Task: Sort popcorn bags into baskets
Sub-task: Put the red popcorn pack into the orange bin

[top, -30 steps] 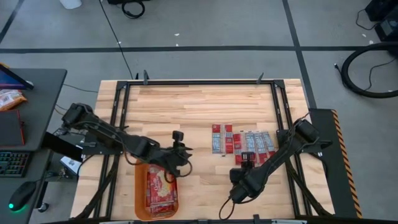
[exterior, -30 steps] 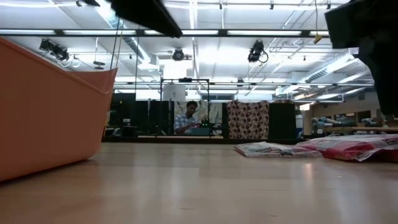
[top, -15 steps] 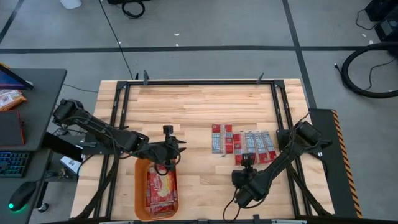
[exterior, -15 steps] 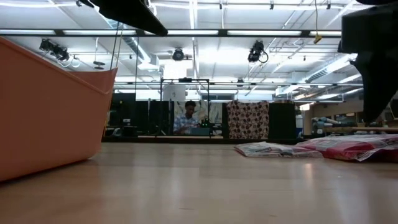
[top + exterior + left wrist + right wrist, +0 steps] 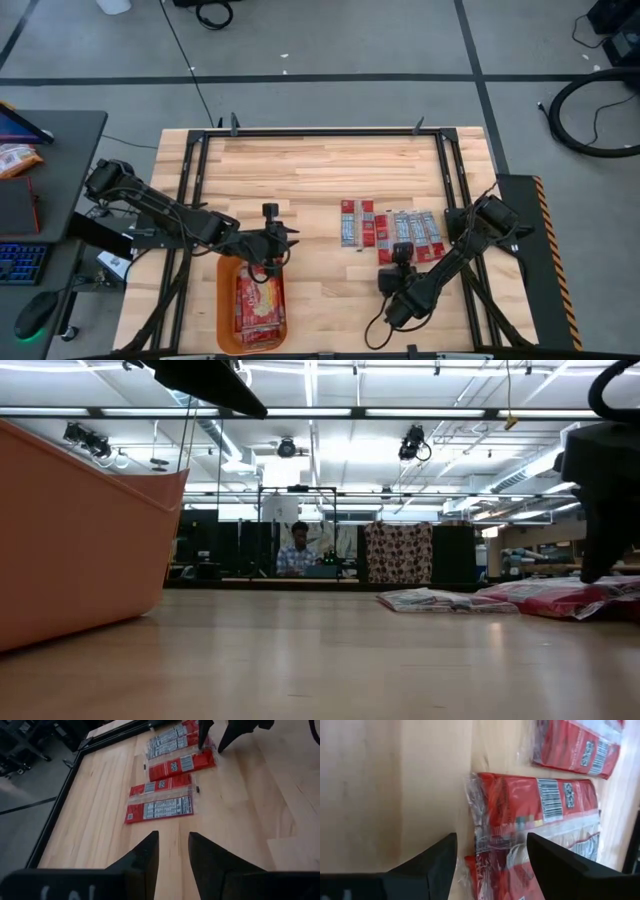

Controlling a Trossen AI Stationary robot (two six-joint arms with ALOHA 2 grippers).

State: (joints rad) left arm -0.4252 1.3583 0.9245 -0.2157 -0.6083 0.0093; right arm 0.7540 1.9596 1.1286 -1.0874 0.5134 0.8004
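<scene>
Several red popcorn bags point(image 5: 390, 228) lie flat in a row right of the table's middle; they also show as the bags point(image 5: 167, 787), the bags point(image 5: 530, 800) and the bags point(image 5: 450, 600). More bags point(image 5: 258, 300) lie in the orange basket point(image 5: 226, 310), whose wall point(image 5: 80, 540) fills the low view's left. My left gripper point(image 5: 280, 240) is open and empty above the basket's far end, its fingers point(image 5: 145, 857) pointing toward the bags. My right gripper point(image 5: 400, 250) is open just above the row's near end, one finger point(image 5: 440, 857) over bare wood beside a bag's end and the other over the bag, touching nothing.
A black metal frame point(image 5: 200, 150) runs along the table's far, left and right edges. Bare wood lies between the basket and the row of bags point(image 5: 320, 270). In the left wrist view the right gripper point(image 5: 215, 735) stands over the row's near end. A person point(image 5: 297, 555) sits in the room behind.
My left gripper has moved toward the table's left, from beside the basket's far right corner to above its far end, and then kept still. My right gripper has come down toward the near end of the row of bags. No bag has moved.
</scene>
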